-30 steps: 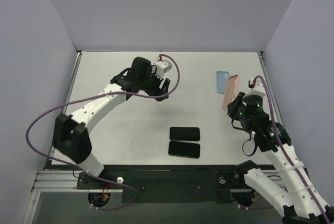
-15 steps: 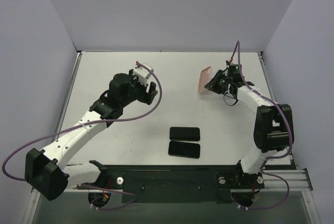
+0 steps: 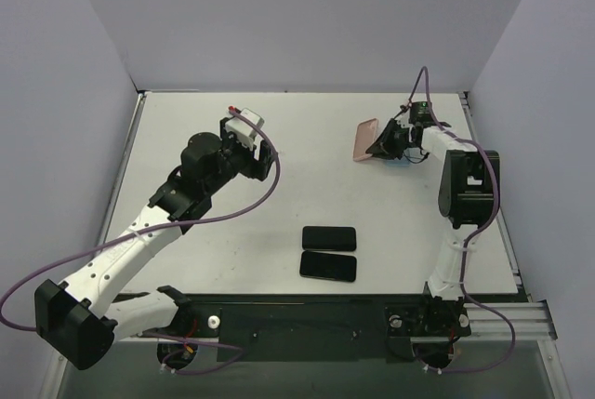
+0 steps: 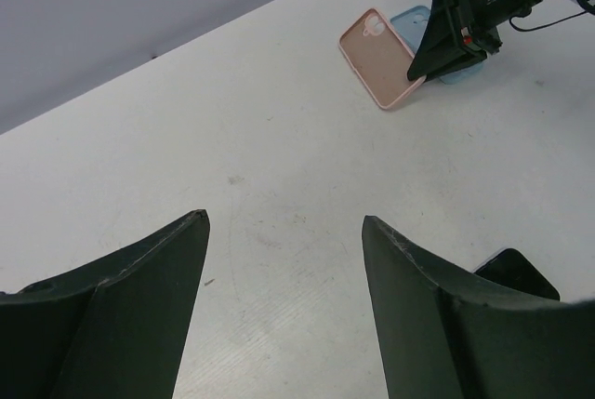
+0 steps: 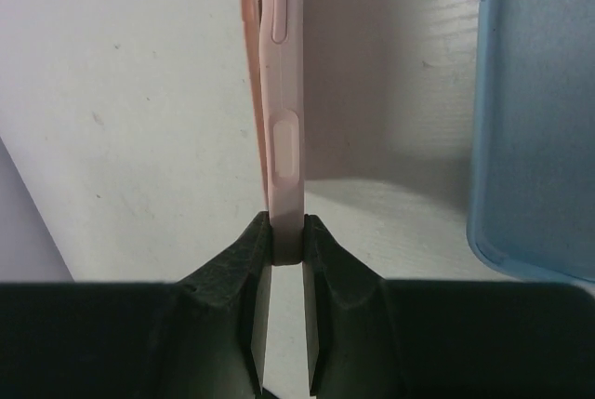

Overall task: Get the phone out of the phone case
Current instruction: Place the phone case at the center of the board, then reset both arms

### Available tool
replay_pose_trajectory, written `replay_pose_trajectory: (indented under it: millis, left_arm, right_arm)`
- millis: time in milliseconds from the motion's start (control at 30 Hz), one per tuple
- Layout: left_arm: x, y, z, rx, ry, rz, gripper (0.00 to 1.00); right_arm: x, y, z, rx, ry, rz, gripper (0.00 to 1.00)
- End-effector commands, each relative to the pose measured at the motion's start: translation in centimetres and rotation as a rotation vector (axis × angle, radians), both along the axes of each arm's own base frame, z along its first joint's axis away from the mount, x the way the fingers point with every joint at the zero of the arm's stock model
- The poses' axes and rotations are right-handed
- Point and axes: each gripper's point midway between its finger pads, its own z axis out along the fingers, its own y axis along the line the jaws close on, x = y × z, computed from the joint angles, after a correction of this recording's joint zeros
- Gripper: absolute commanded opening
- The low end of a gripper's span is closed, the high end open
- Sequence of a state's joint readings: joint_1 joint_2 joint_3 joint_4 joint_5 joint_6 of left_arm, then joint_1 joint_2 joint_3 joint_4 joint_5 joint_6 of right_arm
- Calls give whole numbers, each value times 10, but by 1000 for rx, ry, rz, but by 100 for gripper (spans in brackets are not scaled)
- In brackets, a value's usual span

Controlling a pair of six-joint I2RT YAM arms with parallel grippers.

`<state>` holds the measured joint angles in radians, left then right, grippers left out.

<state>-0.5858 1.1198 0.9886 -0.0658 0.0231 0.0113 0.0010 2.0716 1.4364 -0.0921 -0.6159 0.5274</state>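
Pink phone case [image 3: 364,141] sits at the far right of the desk [image 3: 307,194], tilted on one long edge, just beside a blue case [image 5: 535,111]. The right tool [image 5: 285,232] is clenched on the side wall of the pink phone case, just below its button bumps. It looks like thin, soft silicone: light, grippy rather than slippery, and likely to flex, so a pinch on the rim wall as here suits it better than squeezing the flat back. From the left wrist view its hollow seems to hold no phone, though the angle is poor. Two black phones [image 3: 329,238] lie side by side near the front of the desk. The left tool [image 4: 284,259] hangs released above bare desk. Compared with a second ago, the right arm has stretched out and carried the case forward and down from an upright hold, and the left arm has drawn back leftward.
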Motion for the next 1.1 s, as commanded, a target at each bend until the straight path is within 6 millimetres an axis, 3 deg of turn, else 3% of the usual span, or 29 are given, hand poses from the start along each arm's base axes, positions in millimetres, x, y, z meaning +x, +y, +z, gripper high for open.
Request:
replay_pose_trajectory:
  millis: [0, 33, 67, 167, 200, 333, 367, 400, 433, 467, 500, 533, 567, 600, 633, 667, 700, 733, 767, 833, 967, 1000, 1033, 1067]
  left_arm:
    - [1, -1, 26, -60, -82, 4, 77]
    - [2, 0, 26, -58, -82, 10, 77]
    - [2, 0, 25, -57, -81, 13, 77]
    - [3, -1, 22, -56, -76, 11, 76]
    - [3, -1, 22, -56, -76, 10, 76]
    - [3, -2, 21, -58, -78, 10, 75]
    - [3, -1, 22, -57, -81, 13, 75]
    - [3, -1, 22, -58, -82, 13, 75]
    - [3, 0, 21, -57, -81, 13, 74]
    - [4, 3, 23, -58, -88, 35, 74]
    - [4, 4, 23, -59, -91, 40, 74]
    - [4, 7, 24, -88, -84, 62, 74]
    - [3, 8, 26, -93, -90, 69, 74]
    - [3, 12, 27, -104, -100, 86, 74]
    - [3, 13, 27, -110, -100, 94, 74]
    - [2, 16, 30, -123, -112, 108, 74]
    - [3, 17, 34, -135, -125, 114, 74]
    - [1, 20, 33, -140, -128, 124, 74]
    - [0, 21, 35, -146, -134, 128, 74]
    - [0, 26, 37, -155, -153, 155, 74]
    - [-8, 40, 48, -168, -216, 212, 74]
    - [-11, 41, 46, -164, -222, 220, 74]
    - [-13, 49, 49, -170, -240, 258, 75]
    - [-18, 46, 51, -180, -246, 255, 75]
  right_arm:
    - [-28, -16, -6, -29, 118, 51, 5]
    - [-28, -18, -4, -37, 116, 44, 9]
    - [-30, -23, -9, -61, 126, 28, 19]
    - [-36, -38, -3, -171, 129, 5, 31]
    - [-39, -42, -5, -206, 132, -2, 40]
    - [-49, -45, 42, -334, 44, 9, 57]
    - [-57, -38, 47, -362, 38, 28, 58]
    - [-65, -47, 66, -432, 5, 1, 61]
    - [-77, -52, 65, -522, 9, -16, 63]
    - [-86, -53, 89, -557, -56, -41, 65]
    - [-100, -61, 88, -670, -63, -71, 66]
    - [-108, -61, 115, -690, -163, -110, 66]
    - [-127, -66, 102, -781, -155, -117, 72]
    - [-134, -66, 129, -781, -259, -170, 74]
    - [-150, -70, 118, -832, -260, -180, 78]
    - [-158, -68, 142, -793, -360, -228, 80]
    - [-168, -70, 132, -792, -359, -226, 84]
    - [-178, -69, 151, -747, -440, -257, 85]
    - [-187, -71, 150, -736, -456, -262, 86]
    - [-206, -72, 168, -679, -545, -279, 88]
    - [-233, -79, 185, -611, -636, -316, 89]
    - [-236, -78, 180, -600, -642, -315, 89]
    - [-240, -79, 194, -544, -716, -362, 89]
    - [-242, -74, 185, -521, -727, -341, 90]
